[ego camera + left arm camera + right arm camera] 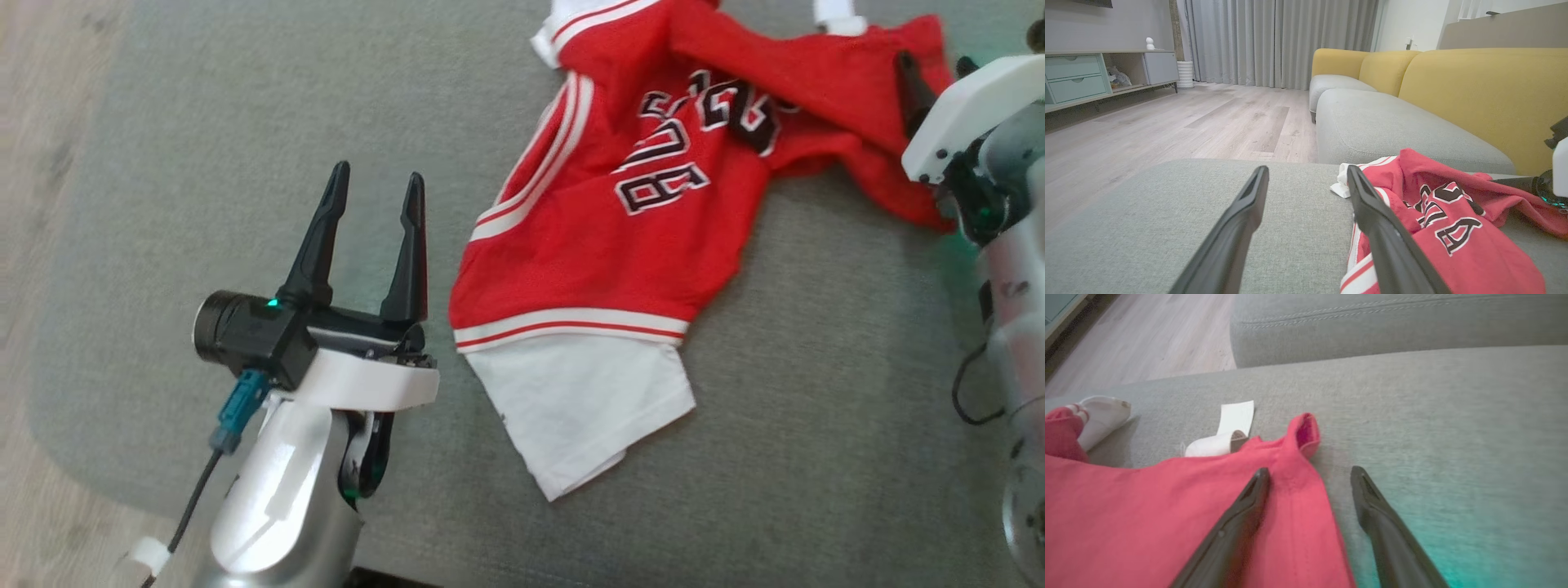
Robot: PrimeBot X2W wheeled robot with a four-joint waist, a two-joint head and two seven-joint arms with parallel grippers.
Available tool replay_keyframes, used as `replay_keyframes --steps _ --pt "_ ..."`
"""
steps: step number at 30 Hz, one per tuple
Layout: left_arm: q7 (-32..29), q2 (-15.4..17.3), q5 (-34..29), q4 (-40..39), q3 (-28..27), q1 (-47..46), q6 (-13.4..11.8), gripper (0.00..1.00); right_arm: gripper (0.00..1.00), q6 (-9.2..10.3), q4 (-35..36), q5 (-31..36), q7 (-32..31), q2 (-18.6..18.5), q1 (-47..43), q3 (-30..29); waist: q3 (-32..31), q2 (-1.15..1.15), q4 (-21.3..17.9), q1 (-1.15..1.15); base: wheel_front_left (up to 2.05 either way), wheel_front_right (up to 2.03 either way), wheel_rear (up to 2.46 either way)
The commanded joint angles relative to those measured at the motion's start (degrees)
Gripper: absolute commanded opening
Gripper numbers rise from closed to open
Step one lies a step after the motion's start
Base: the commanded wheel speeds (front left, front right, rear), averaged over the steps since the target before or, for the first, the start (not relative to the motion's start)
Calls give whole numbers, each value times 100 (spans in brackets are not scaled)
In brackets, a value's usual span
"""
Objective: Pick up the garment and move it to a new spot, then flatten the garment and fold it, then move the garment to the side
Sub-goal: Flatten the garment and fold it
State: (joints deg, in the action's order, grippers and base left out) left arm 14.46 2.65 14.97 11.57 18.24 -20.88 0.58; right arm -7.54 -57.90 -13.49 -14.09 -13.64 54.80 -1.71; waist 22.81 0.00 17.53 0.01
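A red jersey-style garment (604,229) with white trim, black lettering and a white lower layer lies crumpled on the grey sofa cushion (204,163). My left gripper (377,175) stands open just left of the garment's striped edge, nothing between its fingers; in the left wrist view the left gripper (1307,169) has the garment (1453,232) beside its right finger. My right gripper (937,69) is open at the garment's far right end. In the right wrist view the right gripper (1309,472) straddles the edge of the red cloth (1147,522), one finger over fabric, the other over bare cushion.
Pale wooden floor (49,122) borders the cushion on the left. A yellow sofa back (1474,94) and another grey seat (1392,126) lie beyond. A cabinet (1077,77) and curtains (1274,41) stand across the room. A white tag (1235,416) sticks out of the garment.
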Motion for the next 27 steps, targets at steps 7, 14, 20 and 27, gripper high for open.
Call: replay_keyframes --steps 7,14,20,27 --pt "53 26 -26 -190 -169 -157 -1 100 0 5 -18 -588 -171 -183 264 997 175 0 192 -1 0 0 0" --pt "53 24 30 -255 -264 -119 -82 100 0 5 938 -1085 735 -662 293 2231 4 0 -84 -1 0 0 0" --pt "53 23 -7 -247 -346 7 -73 100 0 5 1866 -1591 1245 -1198 102 2846 -366 0 -443 -1 0 0 0" --pt "53 23 -130 -209 -507 262 -27 100 0 5 2672 -1323 1743 -1467 -301 2977 -960 0 -824 -1 0 0 0"
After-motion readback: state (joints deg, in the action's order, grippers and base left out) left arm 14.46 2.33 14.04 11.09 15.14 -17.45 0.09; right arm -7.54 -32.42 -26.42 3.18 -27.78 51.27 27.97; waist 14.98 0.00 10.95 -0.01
